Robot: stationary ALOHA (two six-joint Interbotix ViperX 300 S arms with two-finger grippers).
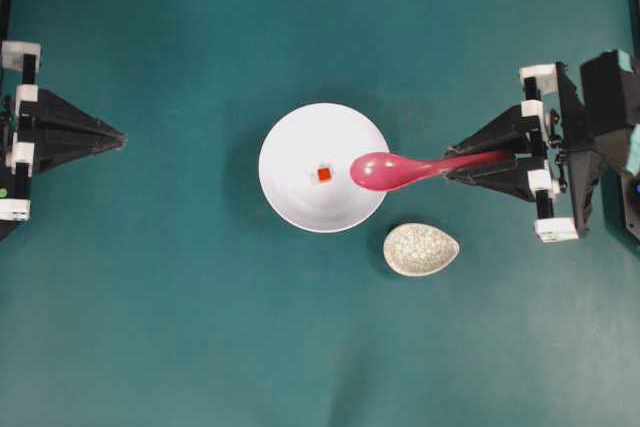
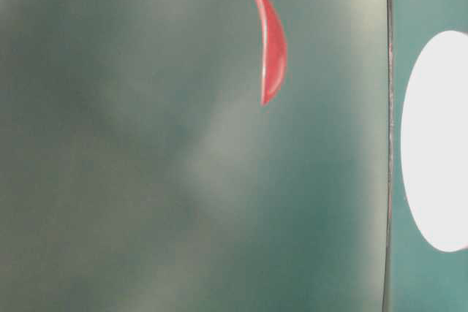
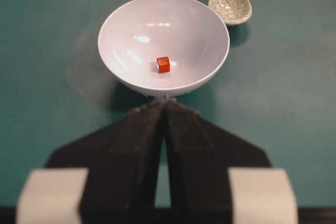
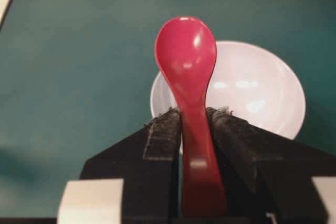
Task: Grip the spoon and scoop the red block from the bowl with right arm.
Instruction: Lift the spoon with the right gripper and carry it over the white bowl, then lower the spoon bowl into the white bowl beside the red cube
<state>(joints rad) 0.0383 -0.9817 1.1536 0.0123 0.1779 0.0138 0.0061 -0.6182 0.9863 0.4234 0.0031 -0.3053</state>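
Observation:
The large white bowl sits mid-table with the tiny red block inside it, also plain in the left wrist view as the red block near the bowl's bottom. My right gripper is shut on the handle of the pink spoon, whose scoop hangs over the bowl's right rim, a little right of the block. In the right wrist view the spoon juts forward between the fingers, above the bowl. My left gripper rests shut at the far left, away from the bowl.
A small oval crackle-patterned dish lies just right of and below the bowl, seen too as the dish in the left wrist view. The table-level view shows the spoon hanging and a white bowl edge.

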